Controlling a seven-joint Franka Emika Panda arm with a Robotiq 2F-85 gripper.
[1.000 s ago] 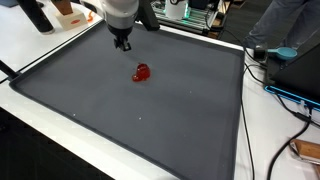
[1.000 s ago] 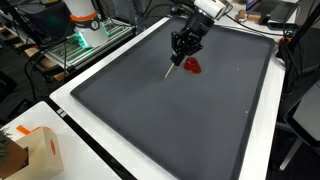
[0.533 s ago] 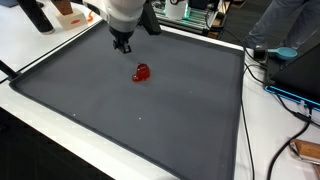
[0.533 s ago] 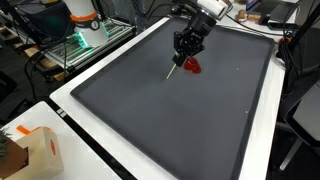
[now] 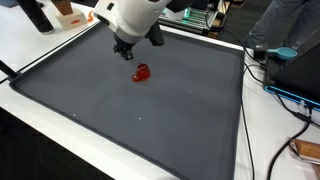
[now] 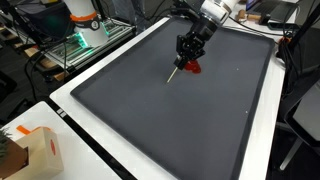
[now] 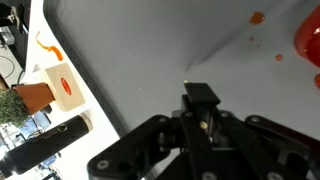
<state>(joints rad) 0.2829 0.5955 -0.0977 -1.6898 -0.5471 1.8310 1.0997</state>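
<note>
Wrist view shows us the gripper with its black metal fingers drawn tight together; in an exterior view we see them pinching a slender pale rod that slants down to the matte, dark grey mat. A small, glossy red lump lies on that flat rectangular sheet, just beside the gripper.
</note>
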